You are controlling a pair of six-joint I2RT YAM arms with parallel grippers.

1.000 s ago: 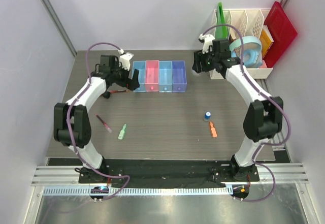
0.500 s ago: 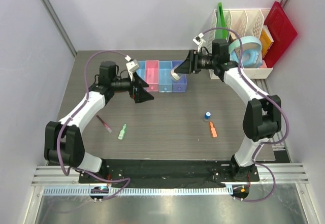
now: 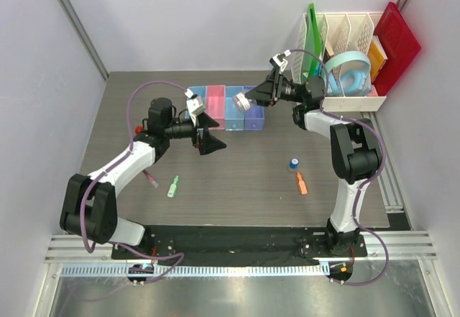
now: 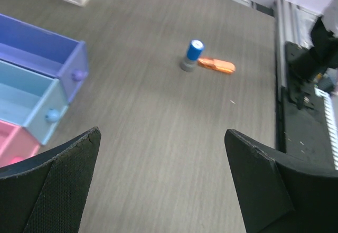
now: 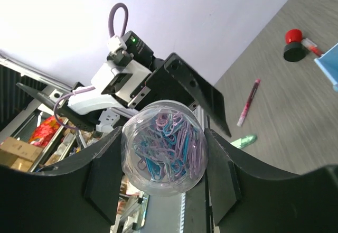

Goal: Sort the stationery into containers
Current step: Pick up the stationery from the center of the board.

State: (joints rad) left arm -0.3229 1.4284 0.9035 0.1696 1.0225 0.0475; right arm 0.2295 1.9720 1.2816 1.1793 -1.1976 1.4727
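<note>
My right gripper point(image 3: 244, 102) is shut on the clear round piece point(image 3: 242, 103), a clear case full of coloured paper clips point(image 5: 162, 146), held in the air over the light-blue and purple end of the containers point(image 3: 233, 116). My left gripper point(image 3: 210, 134) hangs open and empty just in front of the containers, its jaws wide apart over bare table point(image 4: 162, 133). On the table lie the dark red pen point(image 3: 151, 179), the light green marker point(image 3: 173, 186), the orange marker point(image 3: 301, 182) and the blue-capped piece point(image 3: 293, 164). The small red ball-like piece point(image 3: 139, 129) sits at the left.
A large white slotted rack point(image 3: 356, 102) with a green board, a red board and a light-blue ring stands at the back right. The purple bin point(image 4: 42, 48), light-blue bin point(image 4: 26, 103) and pink bin point(image 4: 13, 146) show in the left wrist view.
My right gripper has swung left from the rack side, carrying the clear round piece over the bins. My left arm has moved right, away from the left end of the bins.
</note>
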